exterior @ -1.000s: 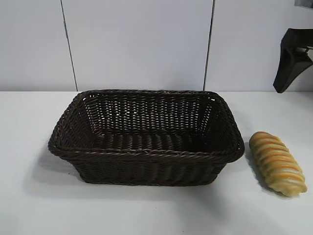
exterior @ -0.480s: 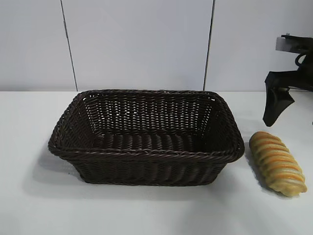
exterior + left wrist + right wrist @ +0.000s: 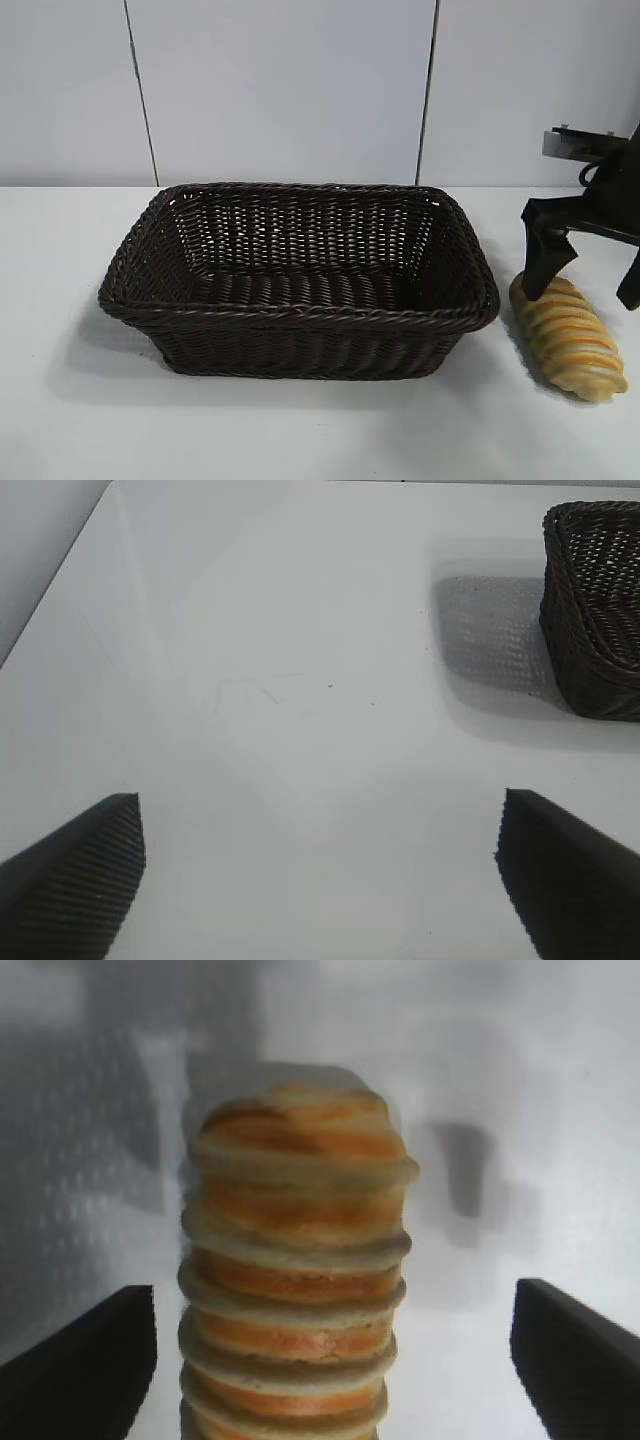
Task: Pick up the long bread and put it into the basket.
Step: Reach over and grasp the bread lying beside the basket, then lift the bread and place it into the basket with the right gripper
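The long bread (image 3: 572,345), a golden loaf with orange-brown ridges, lies on the white table just right of the dark brown wicker basket (image 3: 300,312). My right gripper (image 3: 588,278) has come down over the loaf's far end, one black finger (image 3: 545,262) on each side of it. In the right wrist view the bread (image 3: 295,1260) runs lengthwise between the jaws of the right gripper (image 3: 330,1330), which stand open with a gap on both sides. My left gripper (image 3: 320,850) is open over bare table, left of the basket (image 3: 600,630), and is out of the exterior view.
The white table (image 3: 300,430) stretches in front of the basket and the loaf. A pale panelled wall (image 3: 280,90) stands close behind the basket. The basket holds nothing.
The right gripper has come down from the upper right and moved left, from well above the table to astride the bread's far end. The bread, the basket and the left gripper have not moved.
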Motion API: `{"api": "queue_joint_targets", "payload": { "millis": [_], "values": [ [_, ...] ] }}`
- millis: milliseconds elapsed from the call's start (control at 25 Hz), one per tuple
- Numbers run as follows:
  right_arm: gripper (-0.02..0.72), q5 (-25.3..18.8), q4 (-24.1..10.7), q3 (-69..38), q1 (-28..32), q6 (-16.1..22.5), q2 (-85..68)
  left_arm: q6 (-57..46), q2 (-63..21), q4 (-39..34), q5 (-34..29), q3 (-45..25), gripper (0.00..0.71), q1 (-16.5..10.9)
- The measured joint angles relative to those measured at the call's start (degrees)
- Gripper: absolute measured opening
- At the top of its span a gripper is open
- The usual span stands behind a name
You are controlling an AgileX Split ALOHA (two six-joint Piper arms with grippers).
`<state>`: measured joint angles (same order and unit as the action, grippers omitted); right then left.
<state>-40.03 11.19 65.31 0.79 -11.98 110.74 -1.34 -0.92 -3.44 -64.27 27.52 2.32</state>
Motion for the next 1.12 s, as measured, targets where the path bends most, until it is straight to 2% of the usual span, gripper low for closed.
{"api": "queue_joint_targets", "payload": {
  "millis": [40, 80, 160, 440, 600, 880, 1000, 1120],
  "values": [
    [0.141, 0.0, -0.05, 0.0, 0.0, 0.11, 0.0, 0.0, 0.0, 0.0, 0.0, 0.0, 0.687, 0.0],
    [0.097, -0.06, -0.05, 0.0, 0.0, 0.13, 0.0, 0.0, 0.0, 0.0, 0.0, 0.0, 0.687, 0.0],
    [0.064, -0.27, -0.05, 0.0, 0.0, 0.18, 0.0, 0.0, 0.0, 0.0, 0.0, 0.0, 0.687, 0.0],
    [0.062, -1.89, -0.53, 0.08, 0.0, 1.89, -2.21, 0.0, 0.0, 0.0, 0.0, 0.0, 0.687, 0.0],
    [0.062, -6.11, -0.69, 3.98, 0.0, 2.65, -7.65, 0.0, 0.0, 0.0, 0.0, 0.0, 0.687, 0.0],
    [0.062, -16.8, -0.71, 15.7, 0.0, 4.64, -11.7, 0.0, 0.0, 0.0, 0.0, 0.0, 0.687, 0.0],
    [0.06, -18.5, -1.01, 18.45, -1.22, 4.64, -11.75, 0.0, 0.0, 0.0, 0.0, 0.0, 0.687, 0.0],
    [0.052, -18.65, -1.32, 19.96, -5.33, 4.64, -11.75, 0.0, 0.0, 0.0, 0.0, 0.0, 0.687, 0.0]
  ]
}}
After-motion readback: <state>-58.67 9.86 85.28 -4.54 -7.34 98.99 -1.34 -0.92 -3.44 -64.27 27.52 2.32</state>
